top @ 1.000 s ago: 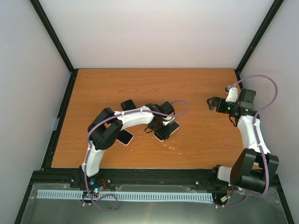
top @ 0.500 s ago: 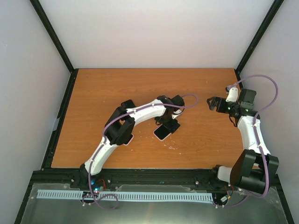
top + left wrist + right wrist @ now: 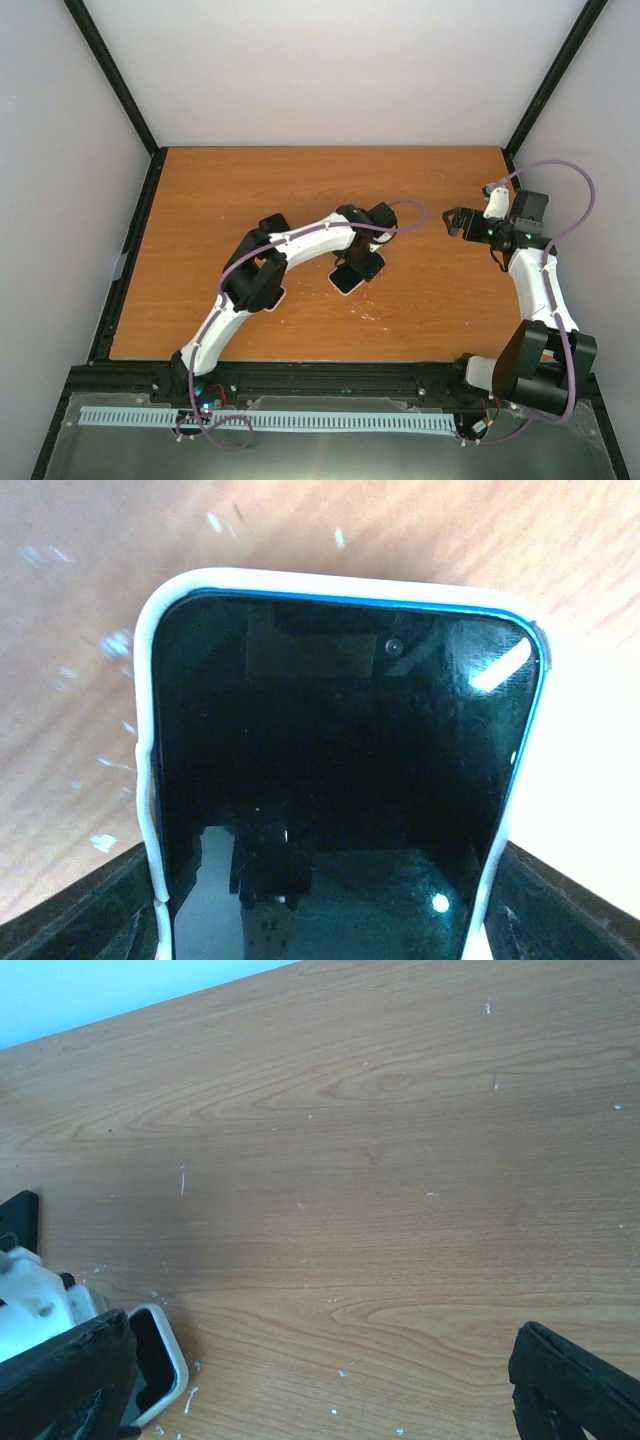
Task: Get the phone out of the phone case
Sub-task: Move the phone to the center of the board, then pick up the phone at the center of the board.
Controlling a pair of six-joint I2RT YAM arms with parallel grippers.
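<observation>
one change: left arm (image 3: 300,240) stretched farther; left jaws astride phone (image 3: 340,760), grip unclear; right jaws open.

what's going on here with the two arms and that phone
The left gripper has its fingers on either side of a white phone case lying on the wooden table, closed against its edges. The phone, screen dark, sits fully in the case, so nothing is out yet. The right gripper hangs open off to the right, holding nothing.
</observation>
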